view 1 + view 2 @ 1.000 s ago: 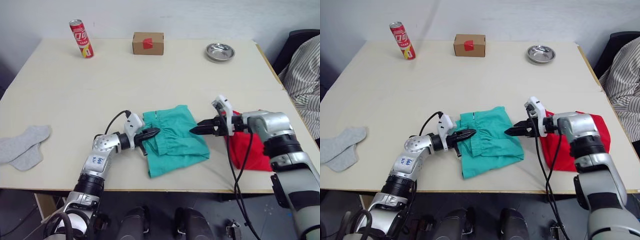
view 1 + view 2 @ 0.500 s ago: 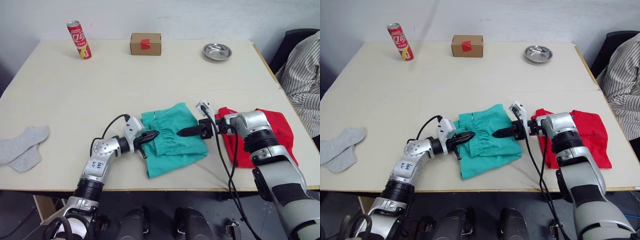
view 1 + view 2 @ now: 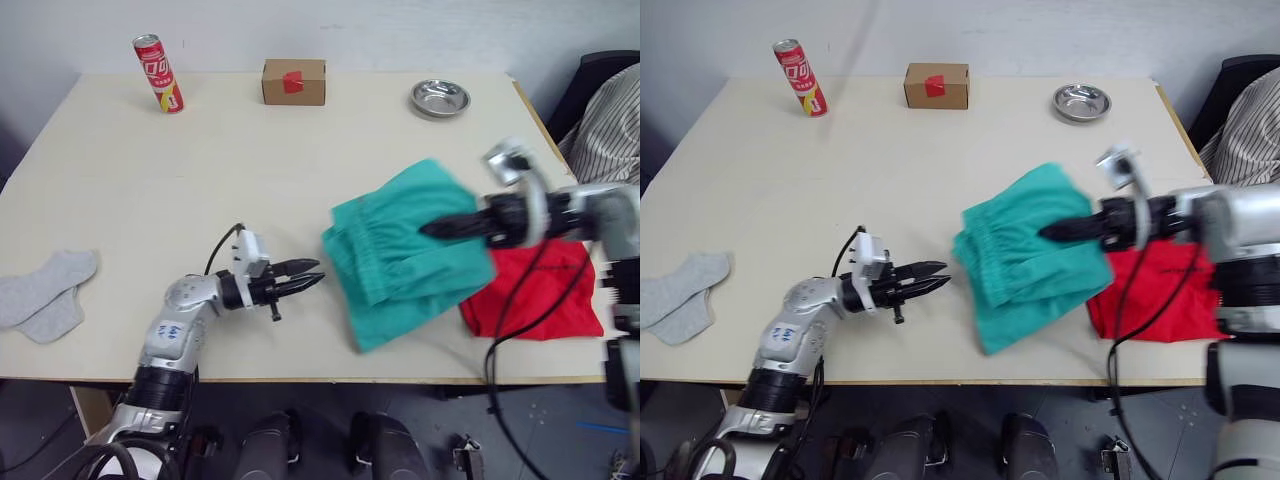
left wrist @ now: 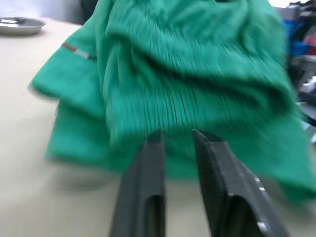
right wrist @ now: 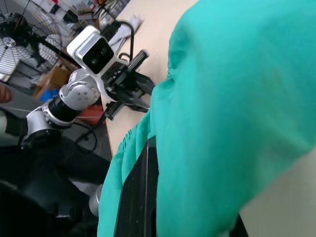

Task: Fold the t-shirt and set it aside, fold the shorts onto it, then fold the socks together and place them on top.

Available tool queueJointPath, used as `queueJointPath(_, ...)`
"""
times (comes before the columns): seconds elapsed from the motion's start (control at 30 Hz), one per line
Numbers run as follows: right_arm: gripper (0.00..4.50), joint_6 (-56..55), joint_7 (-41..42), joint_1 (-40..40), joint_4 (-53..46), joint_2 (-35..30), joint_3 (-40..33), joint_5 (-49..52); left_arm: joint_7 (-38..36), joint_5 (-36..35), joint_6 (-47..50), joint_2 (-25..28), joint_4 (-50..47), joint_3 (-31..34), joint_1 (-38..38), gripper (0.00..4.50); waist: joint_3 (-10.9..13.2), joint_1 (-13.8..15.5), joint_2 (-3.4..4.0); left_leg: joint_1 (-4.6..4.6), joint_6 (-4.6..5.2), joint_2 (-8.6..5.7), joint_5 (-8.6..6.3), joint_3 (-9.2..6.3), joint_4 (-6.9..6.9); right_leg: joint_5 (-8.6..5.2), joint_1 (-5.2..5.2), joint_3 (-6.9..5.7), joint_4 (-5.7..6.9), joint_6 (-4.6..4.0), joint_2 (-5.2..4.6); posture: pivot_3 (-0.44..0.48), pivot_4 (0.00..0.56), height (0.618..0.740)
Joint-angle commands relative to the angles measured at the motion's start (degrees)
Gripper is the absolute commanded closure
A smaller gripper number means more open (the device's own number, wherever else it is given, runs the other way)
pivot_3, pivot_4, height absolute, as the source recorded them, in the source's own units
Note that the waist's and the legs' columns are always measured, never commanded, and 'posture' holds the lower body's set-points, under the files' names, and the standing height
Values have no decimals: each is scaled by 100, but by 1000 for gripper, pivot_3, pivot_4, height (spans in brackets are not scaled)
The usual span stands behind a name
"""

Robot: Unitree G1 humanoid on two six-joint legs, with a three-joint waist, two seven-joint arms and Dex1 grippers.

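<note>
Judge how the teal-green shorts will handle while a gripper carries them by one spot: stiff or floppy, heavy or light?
Probably floppy: the shorts sag in folds around the right gripper that holds them. Likely light, since a grip at one spot lifts most of the cloth. The hanging lower edge may drag or unfold as it nears the t-shirt.

Silver arms; black jaws; black cables; white wrist camera housings

Bright, even light — soft shadows; right pincer and shorts motion-blurred.
</note>
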Motion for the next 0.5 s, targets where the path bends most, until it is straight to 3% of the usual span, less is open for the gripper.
queueJointPath(0.03, 4500, -336, 482, 105, 158, -879, -133, -126, -172, -430, 170, 147, -709, 175, 97, 2277, 2, 22, -1, 0, 0, 0, 0, 1, 0, 0, 0, 0, -5, 0, 0, 0, 150, 740)
queueJointPath(0.17, 4500, -933, 689, 476, 983, -1782, 210, -456, -215, -557, 181, 207, -988, 223, 182, 1029, 3, 29, -3, 2, 5, -1, -3, 12, 10, 3, 2, 11, -12, 5, -4, 0, 150, 740)
queueJointPath(0.27, 4500, -1679, 689, 801, 1685, -1974, 610, -885, -249, -612, 210, 254, -1026, 256, 218, 70, 3, 25, -3, 6, 6, -1, -1, 23, 12, 9, -2, 20, -6, 6, -5, 0, 150, 740)
queueJointPath(0.37, 4500, -2666, 644, 1008, 2395, -1825, 889, -1534, -255, -642, 260, 306, -1082, 264, 264, 9, 4, 2, 0, 10, 4, 1, 1, 36, 11, 11, -9, 31, 2, 5, -3, 0, 150, 740)
queueJointPath(0.5, 4500, -4111, -454, 779, 3671, -1154, 666, -2111, -256, -700, 394, 402, -1215, 285, 342, 9, 5, -11, 0, 19, 3, 8, 7, 61, 13, 11, -16, 30, 12, 5, 12, 0, 150, 740)
